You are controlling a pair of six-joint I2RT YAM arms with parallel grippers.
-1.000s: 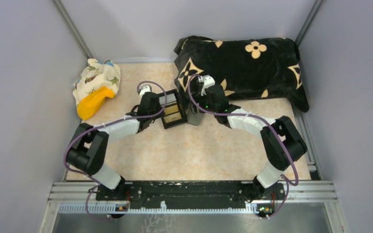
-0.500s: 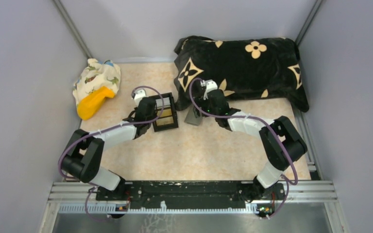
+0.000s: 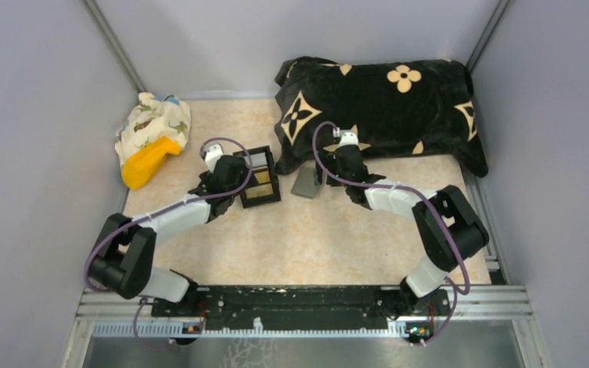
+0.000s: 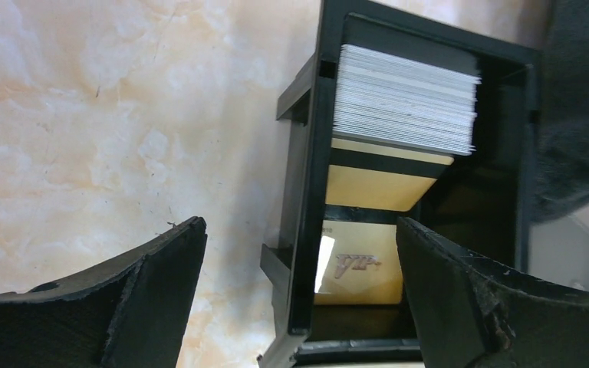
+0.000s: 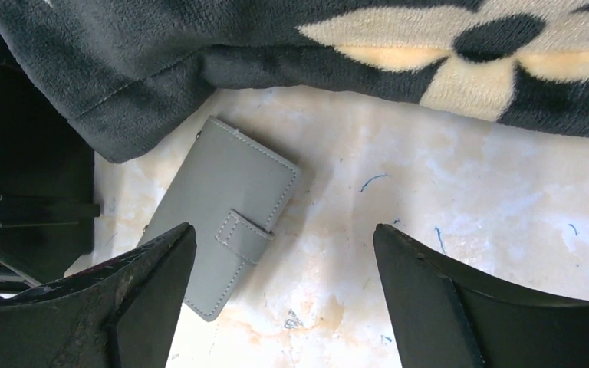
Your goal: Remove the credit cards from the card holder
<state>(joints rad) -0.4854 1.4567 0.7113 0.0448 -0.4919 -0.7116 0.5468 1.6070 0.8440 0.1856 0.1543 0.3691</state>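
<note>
Card holder [image 3: 305,182] flat on the table [image 3: 314,238]. Top cam: black box [image 3: 259,178] just at its 9 o'clock, black cushion [image 3: 383,100] edge at 12, right arm's wrist at 3.

Left wrist cam: left gripper [image 4: 301,230] jaws spread wide, nothing in 'em, straddling the box's side wall. Silver stack [image 4: 406,100] + gold cards [image 4: 380,188] inside.

Right wrist cam: right gripper [image 5: 284,230] wide too, empty, hovering. Holder sits towards 9, closed, strap tab [image 5: 244,236] across its edge, one side partly behind a finger. Looks light, thin, softish, and prob slides on that smooth top. Best bet: pinch a long edge, or lift the tab first.
</note>
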